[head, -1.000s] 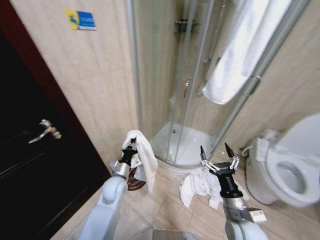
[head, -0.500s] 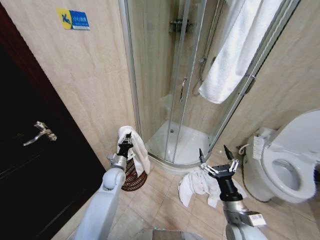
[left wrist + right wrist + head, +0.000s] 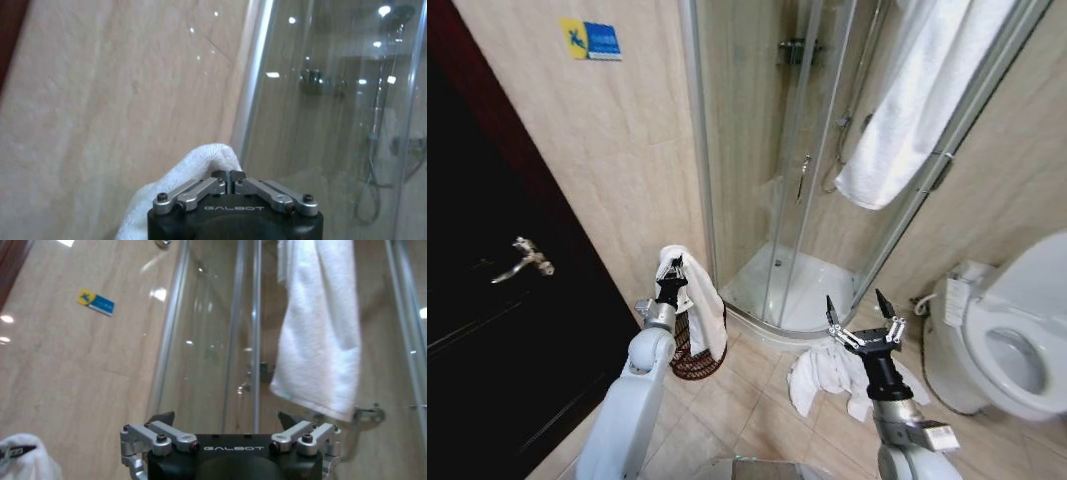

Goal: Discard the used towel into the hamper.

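Nearest the robot, the right pincer hung with its fingers spread apart, holding nothing, high above and in front of a crumpled white towel on the floor near the corner of the shower tray. To the left and a little farther off, the left pincer was clamped together on the used white towel, which draped down from its tips; the left wrist view showed the same towel pinched between the closed fingers. The hamper, a dark reddish-brown wire basket, stood on the floor tiles directly below that pincer, against the beige wall beside the shower's glass door, partly covered by the hanging cloth. Farther back, another white towel hung on the shower enclosure.
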Motion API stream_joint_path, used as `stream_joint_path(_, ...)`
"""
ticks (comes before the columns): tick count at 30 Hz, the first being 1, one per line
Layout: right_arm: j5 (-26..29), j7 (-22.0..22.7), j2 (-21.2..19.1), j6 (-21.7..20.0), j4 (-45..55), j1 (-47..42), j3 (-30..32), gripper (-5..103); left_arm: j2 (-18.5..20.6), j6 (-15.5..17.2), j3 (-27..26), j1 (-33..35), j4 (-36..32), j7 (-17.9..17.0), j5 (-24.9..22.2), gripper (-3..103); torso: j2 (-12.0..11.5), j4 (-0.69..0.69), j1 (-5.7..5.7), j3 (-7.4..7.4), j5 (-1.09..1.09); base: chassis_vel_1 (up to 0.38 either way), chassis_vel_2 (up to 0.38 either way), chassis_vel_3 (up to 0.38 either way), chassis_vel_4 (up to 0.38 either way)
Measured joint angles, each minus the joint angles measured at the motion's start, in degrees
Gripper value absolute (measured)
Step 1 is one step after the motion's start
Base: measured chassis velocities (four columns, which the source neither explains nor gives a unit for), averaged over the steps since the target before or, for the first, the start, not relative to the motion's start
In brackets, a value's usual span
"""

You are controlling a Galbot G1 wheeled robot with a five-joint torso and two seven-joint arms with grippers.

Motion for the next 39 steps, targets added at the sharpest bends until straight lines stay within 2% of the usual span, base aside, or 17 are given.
stream_joint_path(3, -0.1, -0.1, 0.0, 0.0, -0.5, 0.1, -0.1, 100, 0.6, -0.3, 0.4, 0.0, -0.6, 0.0, 1.5, 2, 0.0, 0.0, 0.0, 0.0, 0.0, 0.068, 0.074, 0.073, 0.06)
stream_joint_path(6, -0.5, -0.9, 0.0, 0.3, -1.8, 0.4, -0.4, 100, 1.5, -2.6, 0.5, 0.5, 0.1, 1.1, 5.2, 2, 0.0, 0.02, 0.0, 0.0, 0.0, 0.041, 0.04, 0.045, 0.061)
stream_joint_path(10, -0.8, -1.1, 0.0, 0.8, -2.2, 0.9, -0.8, 100, 2.6, -2.8, 1.3, 1.0, 0.7, 1.2, 4.9, 2, 0.0, 0.0, 0.0, 0.0, 0.01, 0.0, 0.004, 0.007, 0.014)
stream_joint_path(12, -0.5, -1.3, 0.0, 2.2, -2.6, 1.4, -1.0, 100, 3.7, -2.6, 2.8, 1.7, 2.8, 1.4, 7.7, 2, 0.0, -0.01, 0.0, 0.0, 0.01, 0.0, 0.0, 0.0, 0.0)
stream_joint_path(18, -0.1, -1.8, 0.1, 4.1, -2.7, 1.5, -0.9, 100, 4.1, -2.0, 5.4, 2.2, 8.2, 1.0, 9.2, 2, 0.0, 0.01, 0.0, 0.0, -0.02, 0.0, 0.0, 0.0, 0.0)
stream_joint_path(21, 0.2, -1.7, 0.1, 4.3, -2.5, 1.4, -0.6, 100, 4.6, -1.4, 5.5, 0.9, 7.4, 0.6, 7.7, 2, 0.0, 0.0, 0.0, 0.0, -0.02, 0.0, 0.0, 0.0, 0.0)
stream_joint_path(24, 0.3, -1.7, 0.1, 4.4, -2.1, 1.2, -0.5, 100, 7.0, 0.8, 5.1, -2.0, 2.7, 0.2, 3.1, 2, 0.0, -0.01, 0.0, 0.0, 0.02, 0.0, 0.0, 0.0, 0.0)
stream_joint_path(25, 0.3, -1.7, 0.1, 4.4, -2.1, 1.2, -0.5, 100, 7.0, 0.8, 5.1, -2.0, 2.7, 0.2, 3.1, 2, 0.0, -0.01, 0.0, 0.0, 0.02, 0.0, 0.0, 0.0, 0.0)
stream_joint_path(29, 0.3, -1.7, 0.1, 4.4, -1.7, 1.0, -0.6, 100, 11.0, 1.3, 3.6, -4.2, -1.0, 0.9, -2.4, 2, 0.0, 0.0, 0.0, 0.0, 0.0, 0.0, 0.0, 0.0, 0.0)
stream_joint_path(30, 0.3, -1.7, 0.1, 4.4, -1.7, 1.0, -0.6, 100, 11.0, 1.3, 3.6, -4.2, -1.0, 0.9, -2.4, 2, 0.0, 0.0, 0.0, 0.0, 0.0, 0.0, 0.0, 0.0, 0.0)
stream_joint_path(34, 0.1, -1.6, 0.1, 4.2, -1.4, 0.8, -0.5, 100, 15.2, -0.5, 2.4, -7.5, 0.3, 2.5, -6.8, 2, 0.0, 0.0, 0.0, 0.0, 0.0, 0.0, 0.0, 0.0, 0.0)
stream_joint_path(39, -0.1, -1.6, 0.1, 4.4, -1.2, 0.3, -0.5, 100, 15.6, -0.6, 3.1, -9.6, 2.5, 2.8, -7.6, 2, 0.0, -0.01, 0.0, 0.0, 0.01, 0.0, 0.0, 0.0, 0.0)
